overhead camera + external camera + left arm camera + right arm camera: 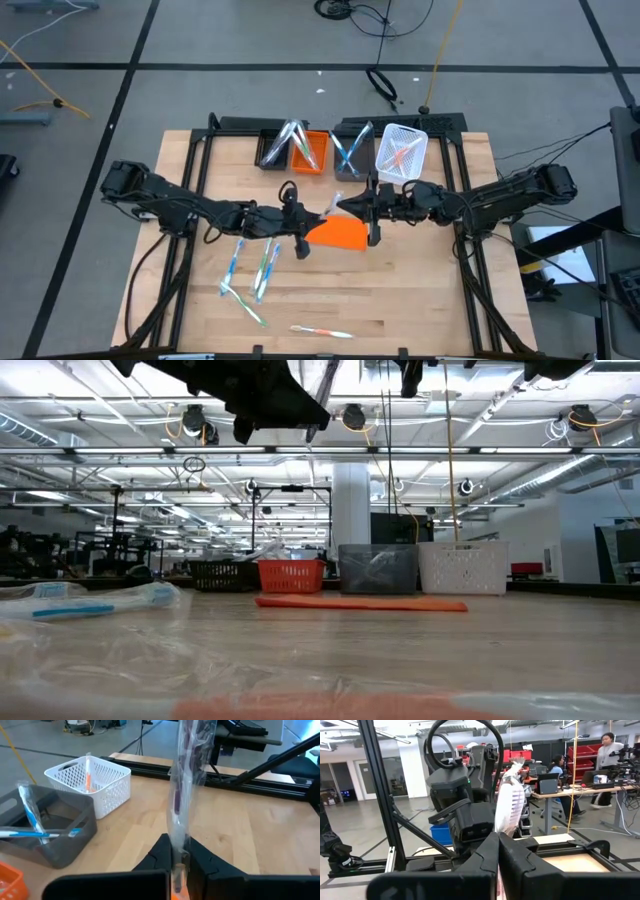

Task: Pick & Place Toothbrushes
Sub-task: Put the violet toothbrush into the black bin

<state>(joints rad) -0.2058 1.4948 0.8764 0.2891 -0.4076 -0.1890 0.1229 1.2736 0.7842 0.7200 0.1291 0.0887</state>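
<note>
L claw [176, 857] is pinched tight on a wrapped toothbrush [184, 785], which stands up out of the fingers in its clear sleeve. R claw [498, 851] is likewise closed on one end of a clear wrapper [510, 805] that rises from the fingertips; can't tell from here if both hold the same item. In the high view both claws meet mid-surface, L [300, 222] and R [368, 212], just above the orange sheet [338, 234].

Containers along the far edge of the surface [420, 290]: black bin [271, 150] w/ wrapped brushes leaning over toward the orange bin [311, 152] beside it; grey bin [351, 152] w/ blue-accent brushes crossed inside; white mesh basket [402, 152] w/ an orange-red brush.

Loose toothbrushes [252, 270] lie near the L front of the surface, one more [322, 331] at the front edge.

L wrist view shows the grey bin's blue brushes [35, 831] close up and the orange stick [88, 775] upright in the white basket. The low view shows the four bins in a row behind the flat sheet [360, 603], plus a wrapped blue brush [90, 605] up close. Only the R wrist view shows people [607, 745] at desks beyond.
</note>
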